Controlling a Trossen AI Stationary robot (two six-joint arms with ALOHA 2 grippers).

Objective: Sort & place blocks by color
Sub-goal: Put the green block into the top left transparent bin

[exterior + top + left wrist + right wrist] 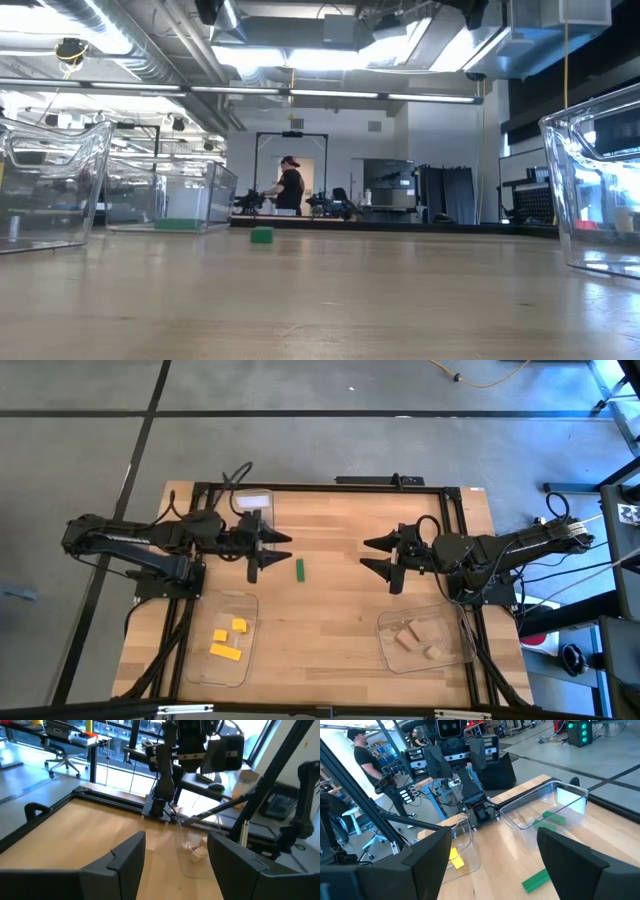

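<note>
state: my left gripper (281,551) and right gripper (371,556) both gape wide, empty | block: green bar (299,568) loose on table (330,625) just beside left gripper | risk: I descend off-centre, a finger nudges bar sideways, grasp misses

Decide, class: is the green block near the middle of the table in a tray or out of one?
Out. The green block lies on bare table, apart from all three clear trays, beside the left gripper.
</note>
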